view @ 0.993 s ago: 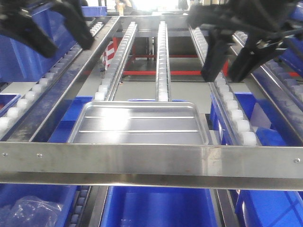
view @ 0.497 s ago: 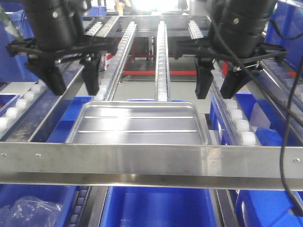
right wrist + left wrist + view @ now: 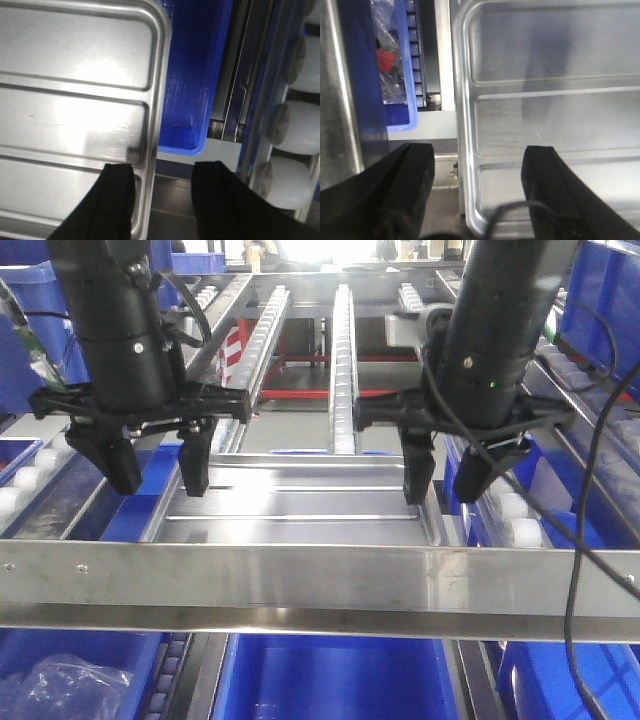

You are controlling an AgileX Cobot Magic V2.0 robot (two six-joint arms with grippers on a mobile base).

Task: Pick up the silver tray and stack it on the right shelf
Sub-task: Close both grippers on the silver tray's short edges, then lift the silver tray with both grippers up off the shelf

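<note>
Front view: silver tray point(image 3: 300, 502) lies flat at the front edge of the middle shelf point(image 3: 343, 370), just behind the polished front bar point(image 3: 320, 580), at the near end of the centre roller lane. Left gripper point(image 3: 160, 478) hangs over the tray's left end, jaws apart, one finger outside the rim and one over the floor. Right gripper point(image 3: 443, 488) does the same at the tray's right end, jaws apart. Contact with the tray: cannot tell. Blue bins point(image 3: 330, 680) sit below the shelf.

Left wrist view: tray point(image 3: 545, 100) fills the right side, ridged floor visible. Left gripper point(image 3: 485, 197) is spread wide and grips nothing, the tray's left rim between its fingers point(image 3: 555, 200). A blue bin point(image 3: 360, 75) holding a plastic bag point(image 3: 390, 50) sits upper left.

Right wrist view: tray point(image 3: 75, 100) on the left. Right gripper point(image 3: 165, 200) is spread, the right rim between its fingers point(image 3: 117, 200), holding nothing. A blue bin point(image 3: 190, 75) lies beside the rim, white rollers point(image 3: 295, 125) at the right edge.
</note>
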